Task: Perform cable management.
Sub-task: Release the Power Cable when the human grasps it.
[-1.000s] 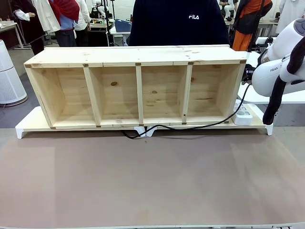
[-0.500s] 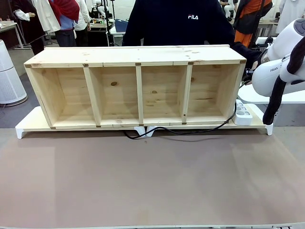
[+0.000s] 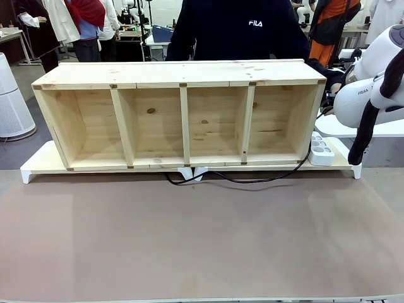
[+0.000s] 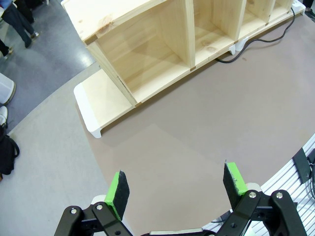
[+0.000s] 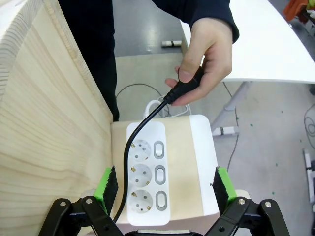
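Observation:
The black cable (image 3: 252, 178) runs along the table in front of the wooden shelf (image 3: 183, 113) and rises to the white power strip (image 3: 320, 151) at the shelf's right end. In the right wrist view, a person's hand (image 5: 204, 59) pinches the cable's plug (image 5: 183, 88) above the power strip (image 5: 146, 172). The cable (image 5: 129, 152) hangs down across the sockets. My right gripper (image 5: 165, 189) hovers open over the strip, touching nothing. My left gripper (image 4: 176, 187) is open over the brown table, far from the cable (image 4: 256, 42).
The four-compartment shelf stands on a white-footed board (image 3: 38, 165). A person in a dark sweater (image 3: 237, 28) stands behind it. My right arm (image 3: 369, 95) hangs at the shelf's right end. A white table (image 5: 266, 44) lies beyond the strip. Brown mat (image 3: 202, 240) spreads in front.
The cable's slack in front of the shelf has drooped lower toward me, and its rising end beside the shelf has shifted with the person's hand. Both arms have stayed still.

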Controlling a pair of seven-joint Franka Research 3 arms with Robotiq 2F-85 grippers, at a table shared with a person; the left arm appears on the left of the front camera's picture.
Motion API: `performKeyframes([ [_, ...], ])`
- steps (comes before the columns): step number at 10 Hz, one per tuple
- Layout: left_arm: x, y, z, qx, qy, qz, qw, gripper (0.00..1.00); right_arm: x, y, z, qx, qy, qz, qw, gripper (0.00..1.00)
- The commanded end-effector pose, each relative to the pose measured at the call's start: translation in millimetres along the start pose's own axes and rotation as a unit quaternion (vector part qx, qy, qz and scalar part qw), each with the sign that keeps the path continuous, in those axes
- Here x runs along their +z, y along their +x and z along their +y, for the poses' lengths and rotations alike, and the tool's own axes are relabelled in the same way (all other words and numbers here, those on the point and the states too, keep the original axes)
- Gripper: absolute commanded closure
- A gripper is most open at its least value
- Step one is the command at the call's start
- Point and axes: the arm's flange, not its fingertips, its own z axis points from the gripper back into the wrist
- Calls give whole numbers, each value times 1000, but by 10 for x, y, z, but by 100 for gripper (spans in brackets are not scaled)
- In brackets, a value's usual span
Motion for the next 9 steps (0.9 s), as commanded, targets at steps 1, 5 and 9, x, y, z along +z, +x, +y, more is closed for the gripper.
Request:
performKeyframes([
  [1, 0, -7, 5, 1, -3, -2, 1000, 0, -1, -3, 4, -1, 0, 2, 1000, 0],
  [5, 0, -7, 5, 1, -3, -2, 1000, 0, -1, -3, 4, -1, 0, 2, 1000, 0],
  [9, 0, -7, 5, 1, -3, -2, 1000, 0, -1, -3, 4, -1, 0, 2, 1000, 0],
])
